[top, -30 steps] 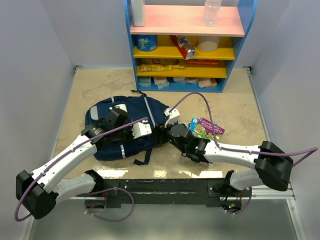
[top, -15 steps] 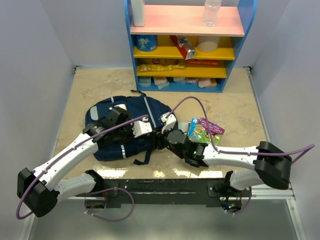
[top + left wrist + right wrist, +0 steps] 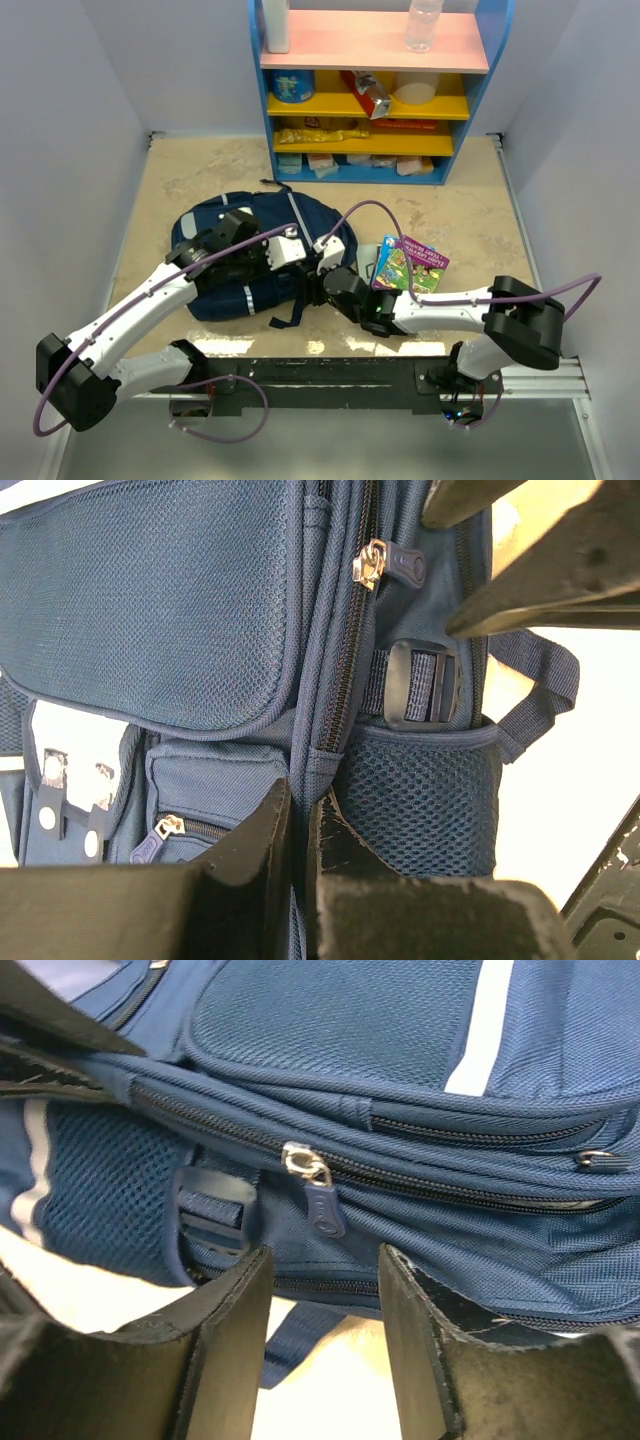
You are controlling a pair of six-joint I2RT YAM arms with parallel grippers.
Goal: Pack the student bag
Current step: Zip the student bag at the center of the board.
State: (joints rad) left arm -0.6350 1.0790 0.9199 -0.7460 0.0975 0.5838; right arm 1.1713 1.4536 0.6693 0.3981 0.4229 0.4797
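Student bag (image 3: pixel 150 610): we are seeing it lying flat on the worktop (image 3: pixel 470 210), left of centre.
Left jaws: pressing together, pinching the bag's navy fabric.
Right jaws: standing spread, just below a zipper pull (image 3: pixel 322 1205).

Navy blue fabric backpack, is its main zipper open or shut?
Shut: zipper teeth meet on both sides of the silver slider.

We see a beige speckled table (image 3: pixel 470 200). Student bag (image 3: pixel 265 210) lies flat on it, left of centre. A colourful booklet (image 3: pixel 410 262) lies on the table near the bag's right side. Blue shelf unit (image 3: pixel 360 178) stands at the far edge.
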